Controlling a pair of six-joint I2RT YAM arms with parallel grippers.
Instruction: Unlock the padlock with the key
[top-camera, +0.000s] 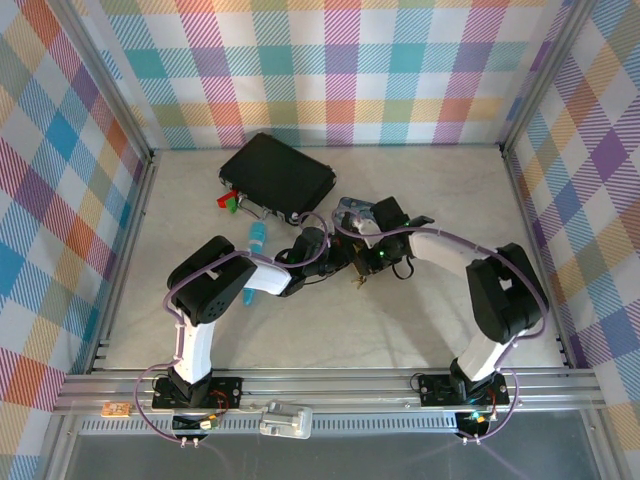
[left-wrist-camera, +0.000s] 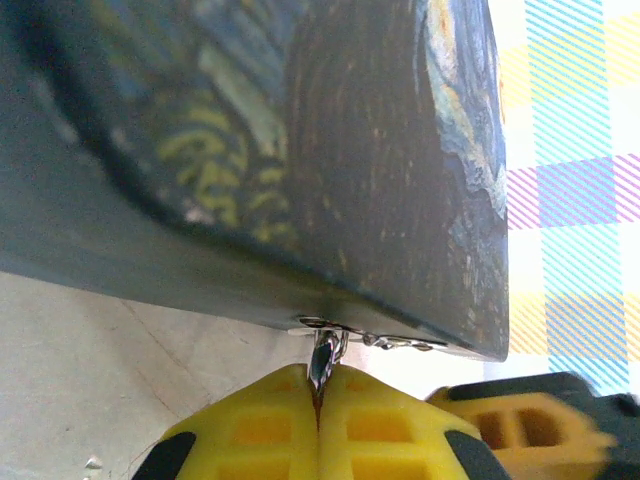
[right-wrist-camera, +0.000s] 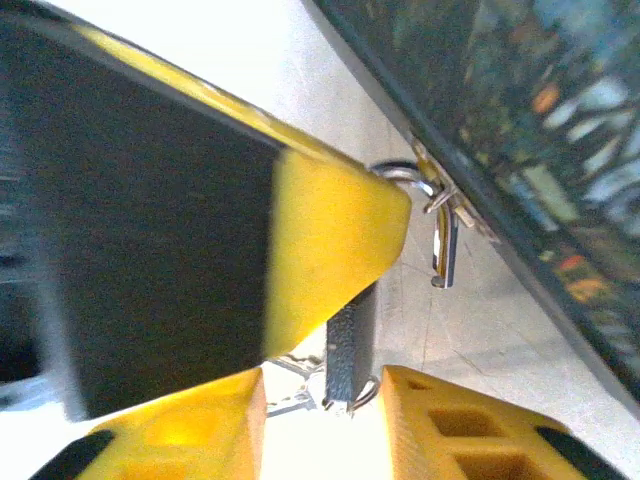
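**Key and padlock meet under the painted tin**

From the left wrist, the left gripper (left-wrist-camera: 318, 388) sits at the bottom middle of the frame. Its two yellow fingers (left-wrist-camera: 260, 425) are pressed tight together, and they pinch the thin silvery shackle of the padlock. The shackle sticks straight up and hooks through the shiny clasp on the lower edge of the blue and yellow tin (left-wrist-camera: 380, 150). The tin fills the top of that frame, with the pale table (left-wrist-camera: 90, 380) below it.

From the right wrist, the right gripper (right-wrist-camera: 322, 378) is at the bottom of the frame. The dark padlock (right-wrist-camera: 350, 345) stands between its fingers (right-wrist-camera: 470, 425), close against the one on the right. A small gap shows on the other side, so I cannot tell if they squeeze it. Above, a silvery hoop (right-wrist-camera: 442, 240) hangs at the tin's edge.

From above, a black case (top-camera: 275, 175) lies at the upper middle of the table, and a blue stick (top-camera: 255, 238) lies below it.
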